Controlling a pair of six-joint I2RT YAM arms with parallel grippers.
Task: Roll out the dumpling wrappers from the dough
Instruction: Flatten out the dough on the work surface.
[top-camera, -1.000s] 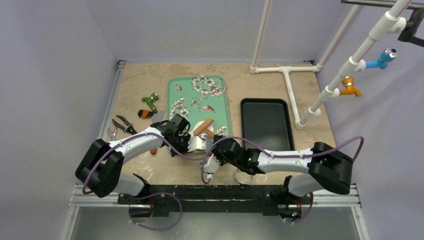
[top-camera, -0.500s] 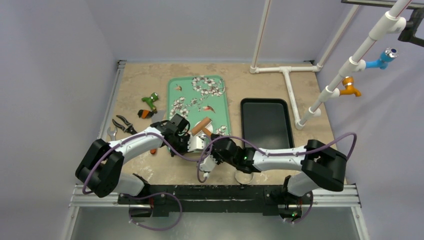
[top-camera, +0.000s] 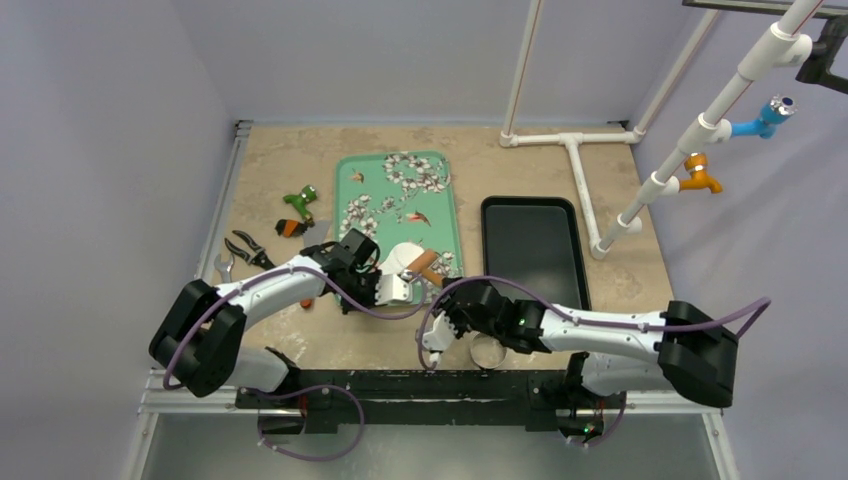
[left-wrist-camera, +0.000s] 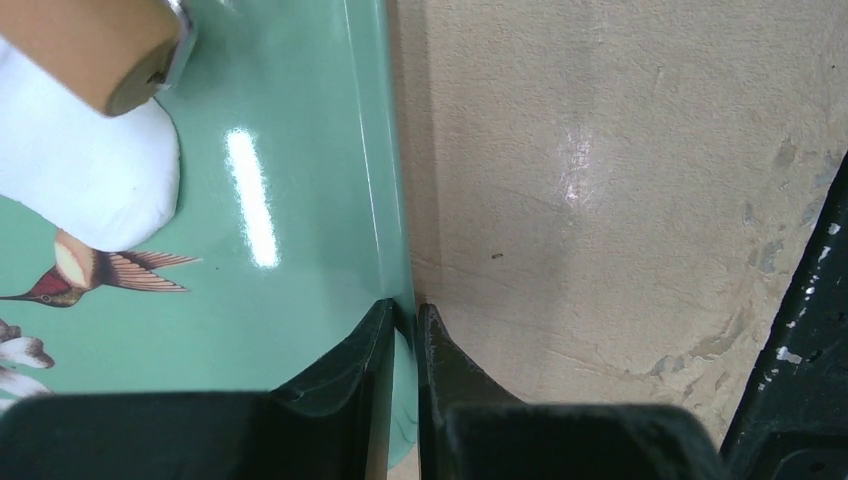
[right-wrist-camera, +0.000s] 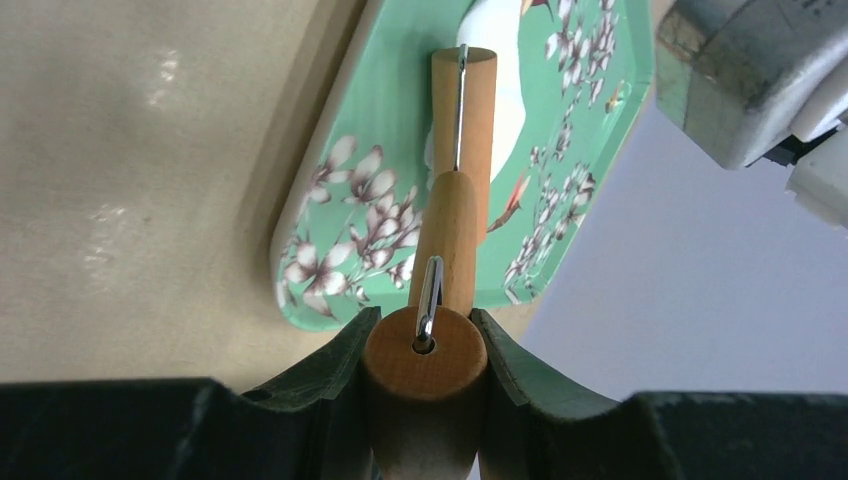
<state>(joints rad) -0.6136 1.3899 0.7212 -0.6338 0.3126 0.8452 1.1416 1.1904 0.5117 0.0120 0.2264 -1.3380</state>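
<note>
**Right tool** (right-wrist-camera: 425, 335): pinching the near wooden handle of the rolling pin (right-wrist-camera: 462, 120), one finger on each side, the handle end filling the gap between them.

**Rolling pin:** roller pointing away from the wrist, out over the green tray (left-wrist-camera: 300, 140), with its far part lying on the dough (left-wrist-camera: 85, 185).

**Left tool** (left-wrist-camera: 403, 322): pressed almost together on the raised rim of the green tray, one finger inside the rim and one on the tabletop (left-wrist-camera: 600, 200) side. Judged to be steadying the tray for rolling.

**Dough:** on the green tray in its front half, about midway across, touching the roller above it. Edge thick and rounded. A soft mound, not a thin round.

**Dumpling wrappers:** none seen in any view.

**Progress, as judged:** early.
- Done: pin gripped, tray held, roller brought onto the dough.
- Left: flattening to a thin sheet, shaping rounds, setting them aside.

**Black tray** (top-camera: 530, 250): just right of the green tray, with no wrapper seen on it.

**Metal ring** (top-camera: 487, 352): on the tabletop near the front edge, partly under the right arm, not held.

**Hand tools** (top-camera: 250, 248): left of the green tray, apart from the work.
</note>
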